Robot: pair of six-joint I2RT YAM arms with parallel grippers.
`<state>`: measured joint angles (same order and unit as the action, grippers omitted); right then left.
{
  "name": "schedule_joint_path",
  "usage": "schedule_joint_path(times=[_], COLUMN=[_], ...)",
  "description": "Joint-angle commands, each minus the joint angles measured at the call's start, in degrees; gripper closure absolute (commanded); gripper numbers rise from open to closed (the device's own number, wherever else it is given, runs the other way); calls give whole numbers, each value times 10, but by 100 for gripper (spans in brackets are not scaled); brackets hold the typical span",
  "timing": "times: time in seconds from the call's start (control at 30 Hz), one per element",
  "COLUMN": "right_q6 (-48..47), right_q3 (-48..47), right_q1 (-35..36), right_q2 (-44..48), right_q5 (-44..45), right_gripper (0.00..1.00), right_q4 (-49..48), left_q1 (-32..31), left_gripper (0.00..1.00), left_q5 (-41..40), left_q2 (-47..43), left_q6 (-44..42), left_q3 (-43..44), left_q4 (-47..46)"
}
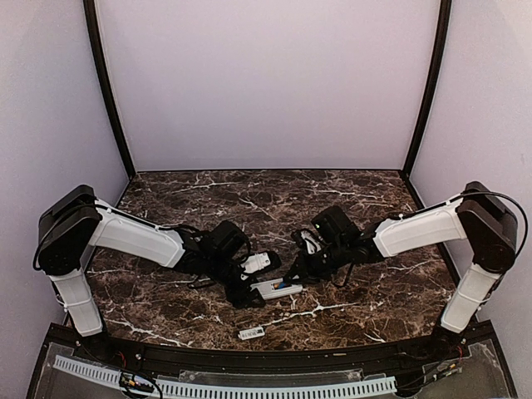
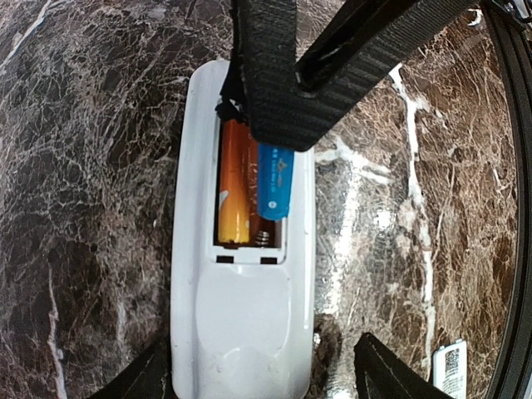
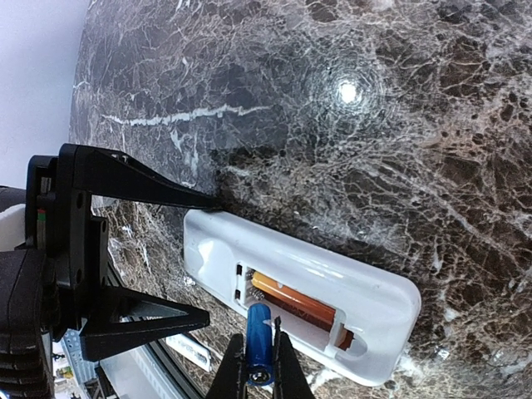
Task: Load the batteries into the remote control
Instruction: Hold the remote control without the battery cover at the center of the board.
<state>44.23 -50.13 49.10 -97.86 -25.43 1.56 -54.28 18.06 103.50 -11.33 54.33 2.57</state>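
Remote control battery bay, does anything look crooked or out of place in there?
Yes. The blue battery is askew: pinched in the right gripper, it slants into the bay instead of lying flat beside the orange battery, which is seated in the remote control.

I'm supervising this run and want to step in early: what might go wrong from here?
1. The blue battery, pinched by the right gripper, is not yet flat beside the orange battery; released now, it may jam or pop out.
2. The left gripper straddles the remote control with open jaws, so a downward push could slide or tip it.
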Motion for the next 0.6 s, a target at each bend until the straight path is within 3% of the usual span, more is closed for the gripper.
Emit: schedule_joint_path(times=[0.0,0.57], right_q6=[7,-5], right_q3=[4,-18], right_q1=[3,9], right_q2=[-2,-5], right_q5=[17,60], right_gripper=[100,100], right_q4=[15,59], left_q1=[-6,-6], left_gripper=[27,30], left_q5=[1,2], left_q2=[21,27], left_q6=[8,8], left_q3=[-9,-2], left_q4=[61,68])
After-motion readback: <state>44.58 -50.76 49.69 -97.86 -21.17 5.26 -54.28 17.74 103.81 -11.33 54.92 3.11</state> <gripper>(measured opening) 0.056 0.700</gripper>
